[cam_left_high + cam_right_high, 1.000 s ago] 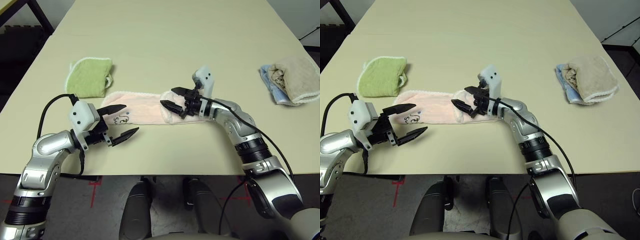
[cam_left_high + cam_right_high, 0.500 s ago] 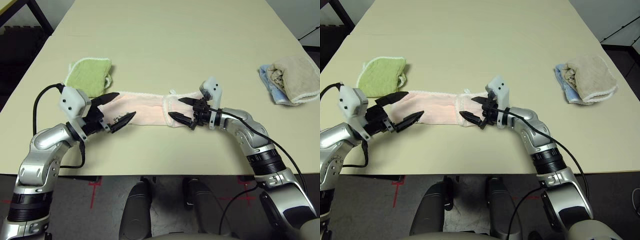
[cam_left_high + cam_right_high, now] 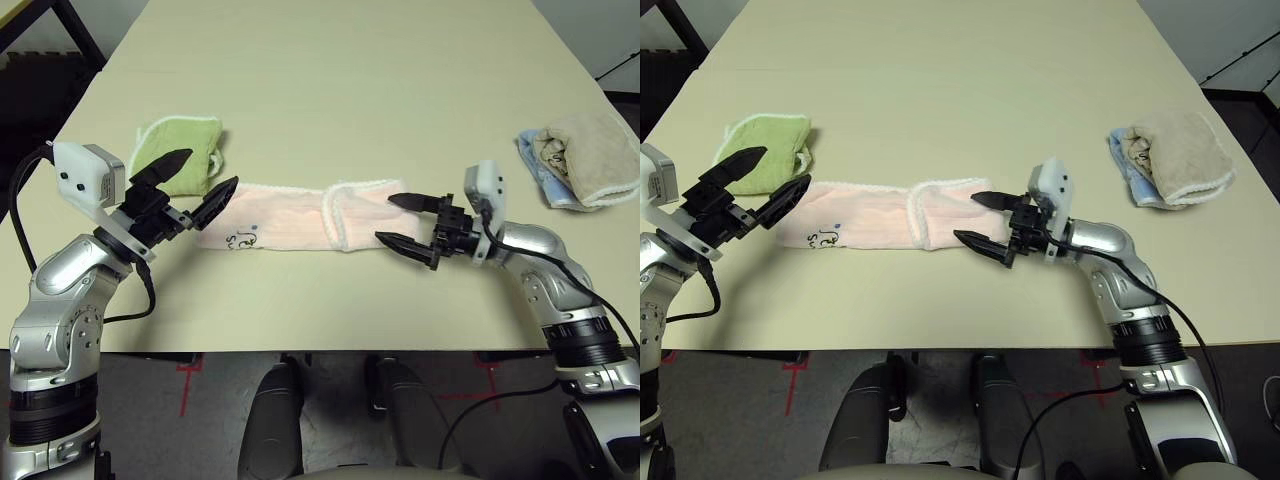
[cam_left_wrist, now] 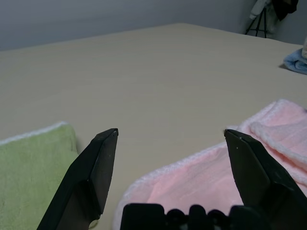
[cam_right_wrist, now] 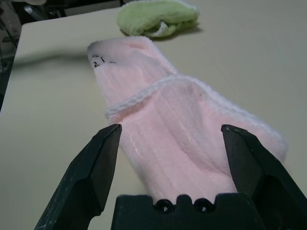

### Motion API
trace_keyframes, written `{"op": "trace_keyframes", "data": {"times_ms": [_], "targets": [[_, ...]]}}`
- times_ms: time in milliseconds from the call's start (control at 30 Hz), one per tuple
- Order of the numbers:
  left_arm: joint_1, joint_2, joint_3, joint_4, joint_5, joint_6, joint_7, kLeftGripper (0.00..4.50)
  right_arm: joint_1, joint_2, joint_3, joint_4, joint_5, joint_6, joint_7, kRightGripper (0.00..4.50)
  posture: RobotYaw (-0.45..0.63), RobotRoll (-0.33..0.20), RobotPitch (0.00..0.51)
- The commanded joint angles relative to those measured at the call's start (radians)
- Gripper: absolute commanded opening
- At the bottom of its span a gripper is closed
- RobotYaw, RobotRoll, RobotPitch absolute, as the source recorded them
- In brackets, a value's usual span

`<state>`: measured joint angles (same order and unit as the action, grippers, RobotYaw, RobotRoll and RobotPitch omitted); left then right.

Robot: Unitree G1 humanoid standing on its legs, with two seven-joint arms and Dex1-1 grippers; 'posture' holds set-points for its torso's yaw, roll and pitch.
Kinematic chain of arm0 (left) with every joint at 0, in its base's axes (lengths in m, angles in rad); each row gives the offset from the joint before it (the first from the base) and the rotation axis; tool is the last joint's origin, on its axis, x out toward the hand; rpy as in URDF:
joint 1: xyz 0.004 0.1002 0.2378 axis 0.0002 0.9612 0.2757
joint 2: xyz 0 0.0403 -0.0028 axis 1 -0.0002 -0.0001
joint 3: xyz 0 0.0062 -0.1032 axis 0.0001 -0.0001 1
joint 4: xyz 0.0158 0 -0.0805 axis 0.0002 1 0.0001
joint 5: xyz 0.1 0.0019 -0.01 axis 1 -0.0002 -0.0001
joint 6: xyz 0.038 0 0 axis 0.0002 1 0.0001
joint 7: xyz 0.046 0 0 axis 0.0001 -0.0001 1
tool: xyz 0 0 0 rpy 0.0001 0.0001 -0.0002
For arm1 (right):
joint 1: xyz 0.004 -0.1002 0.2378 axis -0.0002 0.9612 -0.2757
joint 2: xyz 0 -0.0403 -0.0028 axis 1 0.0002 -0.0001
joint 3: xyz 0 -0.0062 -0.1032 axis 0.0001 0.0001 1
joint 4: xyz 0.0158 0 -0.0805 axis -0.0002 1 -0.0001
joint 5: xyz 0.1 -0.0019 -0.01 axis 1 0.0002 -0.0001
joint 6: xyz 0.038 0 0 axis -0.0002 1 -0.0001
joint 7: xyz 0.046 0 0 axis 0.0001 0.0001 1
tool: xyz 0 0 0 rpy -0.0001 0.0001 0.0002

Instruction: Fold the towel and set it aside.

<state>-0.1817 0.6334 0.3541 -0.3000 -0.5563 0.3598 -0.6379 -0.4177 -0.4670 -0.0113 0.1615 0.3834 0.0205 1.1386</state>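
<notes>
The towel [image 3: 285,213], pale pink with white edging, lies in a long strip near the table's front edge. Its right end is folded back over itself, and a dark mark [image 3: 240,238] shows near its left end. My left gripper [image 3: 208,172] hovers open and holds nothing at the towel's left end, beside the green cloth; the left wrist view shows the towel [image 4: 216,177] under its fingers [image 4: 103,163]. My right gripper [image 3: 386,218] is open at the towel's right end, pointing along it, and the folded towel [image 5: 177,124] lies just ahead of it.
A small green cloth [image 3: 180,155] lies just behind the towel's left end, close to my left gripper. A beige-and-blue cloth bundle [image 3: 583,160] rests at the far right. The tan table [image 3: 350,80] stretches away behind the towel.
Both arms have drawn outward. The left gripper swung from in front of the towel up to its left end. The right gripper backed off to the right, off the folded part.
</notes>
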Motion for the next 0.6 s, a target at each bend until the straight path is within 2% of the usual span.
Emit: {"op": "trace_keyframes", "data": {"times_ms": [33, 300, 433, 600], "targets": [[0.026, -0.002, 0.014, -0.005, -0.024, 0.027, 0.001, 4.5, 0.026, -0.007, -0.019, 0.039, 0.009, -0.099, 0.047, 4.49, -0.08, 0.0, 0.184], [0.055, 0.014, 0.063, -0.036, -0.067, 0.162, 0.08, 4.5, 0.024, -0.017, -0.025, 0.107, 0.019, -0.194, 0.094, 4.49, -0.08, 0.0, 0.2], [0.084, 0.017, 0.099, -0.107, -0.112, 0.312, 0.183, 4.5, 0.006, -0.018, -0.032, 0.142, 0.03, -0.224, 0.111, 4.49, -0.08, 0.0, 0.202], [0.126, -0.031, 0.176, -0.164, -0.233, 0.513, 0.333, 4.5, -0.01, -0.019, -0.036, 0.167, 0.049, -0.246, 0.142, 4.49, -0.07, 0.0, 0.202]]}}
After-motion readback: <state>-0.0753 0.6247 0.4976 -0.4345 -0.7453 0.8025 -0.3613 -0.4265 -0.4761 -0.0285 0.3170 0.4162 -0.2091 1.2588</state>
